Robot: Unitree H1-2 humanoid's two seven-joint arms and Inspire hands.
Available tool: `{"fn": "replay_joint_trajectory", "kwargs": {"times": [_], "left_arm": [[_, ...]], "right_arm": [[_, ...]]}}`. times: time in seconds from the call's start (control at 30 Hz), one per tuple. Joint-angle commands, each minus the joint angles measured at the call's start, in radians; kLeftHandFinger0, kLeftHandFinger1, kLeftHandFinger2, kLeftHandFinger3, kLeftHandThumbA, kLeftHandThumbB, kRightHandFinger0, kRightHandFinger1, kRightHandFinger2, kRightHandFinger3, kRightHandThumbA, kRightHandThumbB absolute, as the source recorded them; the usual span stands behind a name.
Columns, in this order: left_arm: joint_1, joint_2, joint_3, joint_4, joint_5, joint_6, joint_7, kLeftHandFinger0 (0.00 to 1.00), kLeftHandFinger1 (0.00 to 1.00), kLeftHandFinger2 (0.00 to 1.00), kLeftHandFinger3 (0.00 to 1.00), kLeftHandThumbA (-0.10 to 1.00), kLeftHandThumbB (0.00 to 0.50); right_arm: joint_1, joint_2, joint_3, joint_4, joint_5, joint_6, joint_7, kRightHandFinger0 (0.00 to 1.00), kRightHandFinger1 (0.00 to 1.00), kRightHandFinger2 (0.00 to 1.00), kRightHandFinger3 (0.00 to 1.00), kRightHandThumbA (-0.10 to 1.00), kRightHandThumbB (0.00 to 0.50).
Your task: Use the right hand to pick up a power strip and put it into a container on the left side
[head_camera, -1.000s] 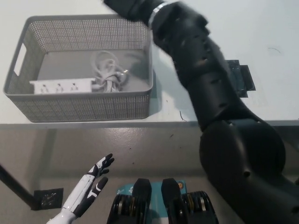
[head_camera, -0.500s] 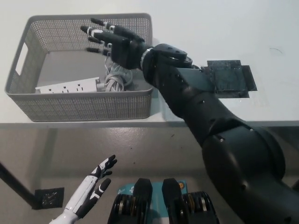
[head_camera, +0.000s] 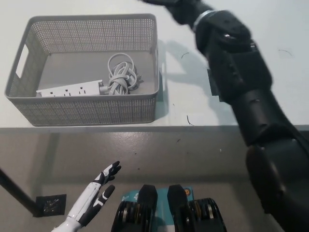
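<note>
- A white counter (head_camera: 96, 7) fills the upper part of the view, with grey floor below its edge.
- The black right hand (head_camera: 176, 7) reaches across the counter at the top edge, mostly cut off; whether it is open or closed cannot be told.
- Left of and below that hand sits a grey perforated plastic basket (head_camera: 87, 112).
- The white power strip (head_camera: 70, 89) lies inside the basket, its coiled white cable (head_camera: 121, 77) beside it.
- The white left hand (head_camera: 94, 195) rests low over the floor, fingers spread, holding nothing.

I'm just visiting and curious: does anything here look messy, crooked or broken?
Nothing stands out. The white power strip lies flat inside the grey basket, along its near wall, with its cord bundled beside it. The basket sits upright on the white table, and nothing has spilled.
</note>
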Motion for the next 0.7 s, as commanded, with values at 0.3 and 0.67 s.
{"fn": "replay_joint_trajectory", "kwargs": {"times": [0.3, 0.67], "left_arm": [[-0.049, 0.021, 0.002, -0.012, 0.011, -0.035, -0.01, 1.0, 1.0, 1.0, 1.0, 1.0, 0.245], [-0.067, 0.008, -0.018, 0.034, 0.006, -0.041, -0.013, 1.0, 1.0, 1.0, 1.0, 1.0, 0.231]], "right_arm": [[0.536, -0.258, -0.14, -1.614, -0.099, -0.114, 0.02, 1.0, 1.0, 1.0, 1.0, 0.97, 0.313], [1.344, 0.056, 0.275, -1.713, -0.433, -0.61, 0.029, 1.0, 1.0, 1.0, 1.0, 1.0, 0.401]]}}
